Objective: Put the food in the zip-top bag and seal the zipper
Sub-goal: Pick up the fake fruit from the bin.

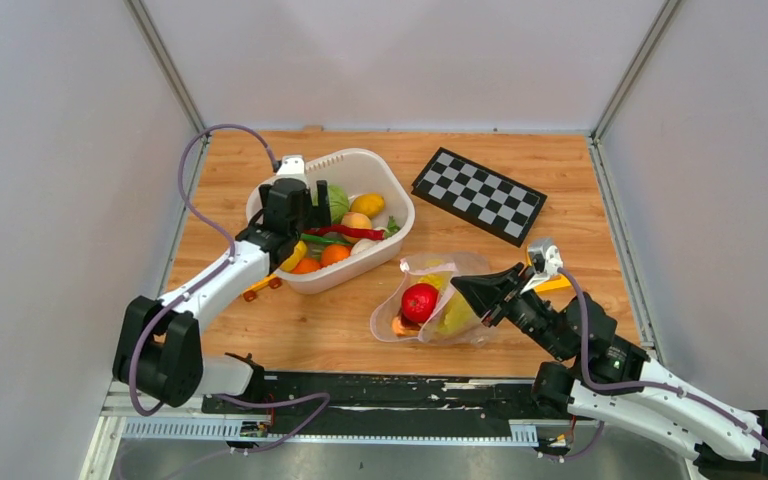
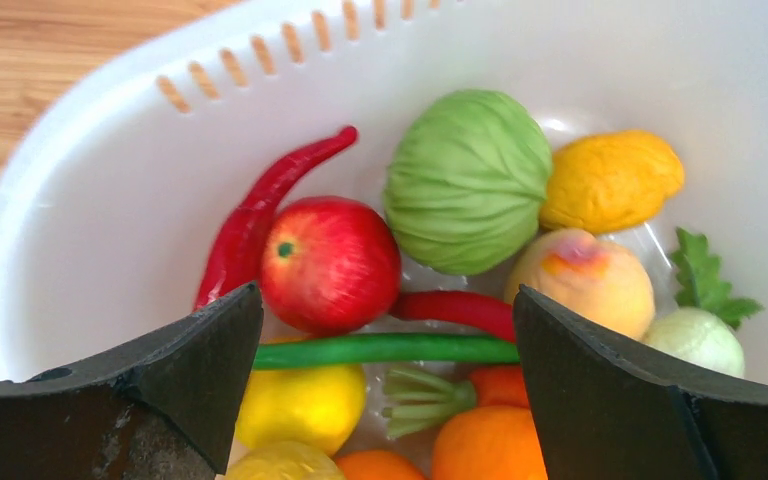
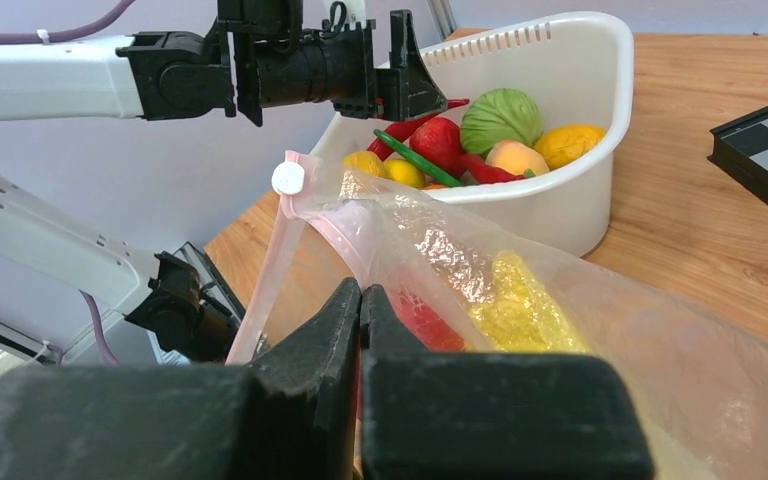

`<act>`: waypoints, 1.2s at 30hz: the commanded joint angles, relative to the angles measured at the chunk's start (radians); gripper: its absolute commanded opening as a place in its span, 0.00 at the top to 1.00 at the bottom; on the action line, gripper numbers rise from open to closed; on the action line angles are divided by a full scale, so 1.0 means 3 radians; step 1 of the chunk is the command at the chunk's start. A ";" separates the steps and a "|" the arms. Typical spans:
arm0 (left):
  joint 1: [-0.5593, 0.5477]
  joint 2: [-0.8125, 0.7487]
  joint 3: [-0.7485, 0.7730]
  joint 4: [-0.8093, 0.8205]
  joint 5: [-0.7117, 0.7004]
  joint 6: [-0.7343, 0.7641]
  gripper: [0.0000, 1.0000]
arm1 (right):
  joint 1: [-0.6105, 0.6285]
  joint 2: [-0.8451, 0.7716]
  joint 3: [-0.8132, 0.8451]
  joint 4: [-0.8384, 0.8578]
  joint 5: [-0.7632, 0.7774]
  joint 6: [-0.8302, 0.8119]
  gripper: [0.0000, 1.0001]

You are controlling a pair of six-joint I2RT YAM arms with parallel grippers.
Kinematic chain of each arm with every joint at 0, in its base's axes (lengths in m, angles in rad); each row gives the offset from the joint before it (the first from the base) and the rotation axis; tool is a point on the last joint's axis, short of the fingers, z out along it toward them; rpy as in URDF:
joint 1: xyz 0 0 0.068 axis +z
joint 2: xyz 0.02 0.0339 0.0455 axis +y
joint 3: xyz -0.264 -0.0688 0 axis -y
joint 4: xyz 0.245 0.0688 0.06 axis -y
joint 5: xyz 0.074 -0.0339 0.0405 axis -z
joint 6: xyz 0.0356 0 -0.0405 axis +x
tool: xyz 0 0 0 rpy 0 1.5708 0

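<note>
The clear zip-top bag (image 1: pixel 465 268) lies right of the white basket (image 1: pixel 388 176), mouth open to the left. Inside it are a red fruit (image 1: pixel 419 302) and a yellow piece (image 1: pixel 455 312). My right gripper (image 1: pixel 458 284) is shut on the bag's upper mouth edge (image 3: pixel 361 290), holding it lifted. The pink zipper (image 3: pixel 265 270) with its white slider (image 3: pixel 287 178) hangs open. My left gripper (image 1: pixel 300 205) is open and empty above the basket's food (image 2: pixel 387 300): a red apple (image 2: pixel 330 262), a cabbage (image 2: pixel 468 180), a red chilli (image 2: pixel 260 210), a green chilli (image 2: pixel 390 349), oranges and yellow fruits.
A checkerboard (image 1: pixel 478 194) lies at the back right. A yellow toy car (image 1: pixel 263 286) sits by the basket's near-left side, partly under the left arm. The basket wall (image 3: pixel 570 210) stands just behind the bag. Grey walls enclose the table.
</note>
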 commanded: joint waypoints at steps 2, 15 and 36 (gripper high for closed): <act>0.0024 0.0103 0.0037 0.0040 -0.0487 0.0061 0.00 | 0.0005 0.0072 0.0129 0.0094 0.0029 -0.0062 0.99; 0.0245 0.1035 0.0505 -0.0289 -0.0221 0.0251 0.16 | 0.0003 0.0011 0.0168 -0.0004 0.0085 -0.0074 0.99; 0.0258 -0.0421 -0.0168 -0.0043 0.0337 0.0173 0.62 | 0.0005 0.0156 0.0130 0.0080 0.0094 -0.0049 0.99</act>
